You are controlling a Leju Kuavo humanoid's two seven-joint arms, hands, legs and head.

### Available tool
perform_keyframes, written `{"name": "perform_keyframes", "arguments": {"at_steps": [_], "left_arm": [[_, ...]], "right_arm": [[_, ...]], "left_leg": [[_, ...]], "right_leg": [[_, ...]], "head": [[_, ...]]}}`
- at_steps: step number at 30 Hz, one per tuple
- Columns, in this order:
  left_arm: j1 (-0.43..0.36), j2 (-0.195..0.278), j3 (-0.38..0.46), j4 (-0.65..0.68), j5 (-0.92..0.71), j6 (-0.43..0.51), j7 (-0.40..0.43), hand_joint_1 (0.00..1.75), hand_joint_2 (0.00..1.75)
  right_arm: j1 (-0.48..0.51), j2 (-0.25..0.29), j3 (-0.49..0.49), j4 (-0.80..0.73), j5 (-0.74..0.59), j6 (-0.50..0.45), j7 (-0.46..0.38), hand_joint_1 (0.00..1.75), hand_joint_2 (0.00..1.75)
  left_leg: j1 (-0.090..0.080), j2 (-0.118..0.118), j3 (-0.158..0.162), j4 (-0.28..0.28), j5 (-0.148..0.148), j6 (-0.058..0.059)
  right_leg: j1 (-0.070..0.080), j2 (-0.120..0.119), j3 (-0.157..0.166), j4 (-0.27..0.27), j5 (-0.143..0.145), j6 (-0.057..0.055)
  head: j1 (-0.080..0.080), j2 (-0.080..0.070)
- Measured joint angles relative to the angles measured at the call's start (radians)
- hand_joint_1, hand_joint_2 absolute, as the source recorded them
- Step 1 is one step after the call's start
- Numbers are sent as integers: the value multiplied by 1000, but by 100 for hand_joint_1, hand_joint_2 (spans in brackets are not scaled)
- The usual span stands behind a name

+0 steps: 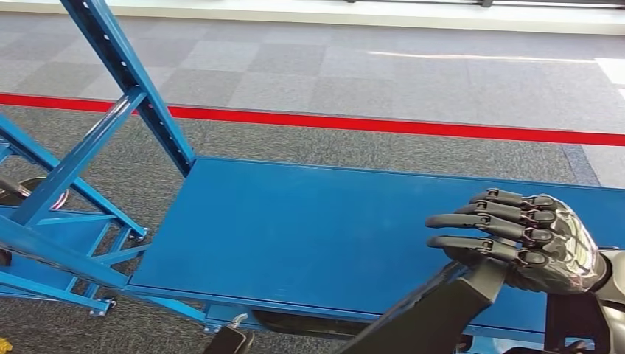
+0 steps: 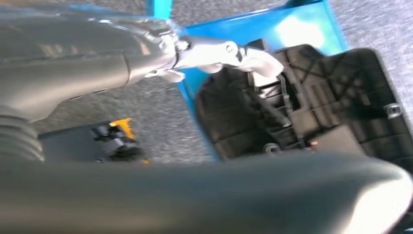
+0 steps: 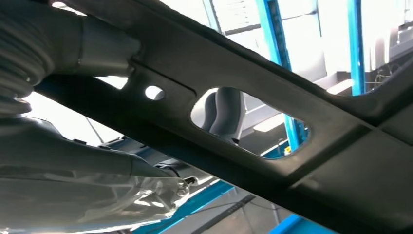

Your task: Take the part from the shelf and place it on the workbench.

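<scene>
Nearest the robot, the right hand (image 1: 527, 240) grasps the upper end of the part (image 1: 424, 313), a long black moulded plastic panel, with dark glossy fingers (image 1: 472, 221) stretched above that end. The part's long axis slants from the hand down toward the robot's left, along the near edge of the blue shelf (image 1: 309, 228). In the right wrist view the part (image 3: 272, 126) shows a matte, slightly grainy face with an oblong cut-out and a small round hole.

In the left wrist view, the left hand (image 2: 160, 58) is free above the ribbed, clip-studded underside of another black panel, which lies on the lower blue shelf. The part overhangs the shelf's edge above grey carpet.

The shelf deck is smooth painted metal, with a perforated blue upright (image 1: 125, 74) at its far-left corner. Beyond it runs a red floor line (image 1: 368, 124). No tabletop appears, so the carry probably lies ahead, with only the right hand at the part.
</scene>
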Motion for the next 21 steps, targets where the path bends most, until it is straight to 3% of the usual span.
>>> {"name": "perform_keyframes", "arguments": {"at_steps": [5,10,21], "left_arm": [[-1,0,-3,0,4,-44,43,0,0],[-1,0,-4,0,12,-66,102,0,0],[-4,0,-2,0,41,-153,215,0,0]], "right_arm": [[8,-12,-16,-13,-9,14,-7,175,175],[-8,-6,-10,-7,-9,26,-15,175,175],[-54,20,15,16,-7,48,-21,175,175]], "left_leg": [[2,0,3,-6,2,-5],[5,0,3,-7,0,-27],[-1,0,1,-2,-2,-29]], "right_leg": [[3,0,0,1,-3,-6],[5,0,1,1,-4,-9],[-2,0,3,-1,-3,-7]], "head": [[0,0],[0,0],[0,0]]}}
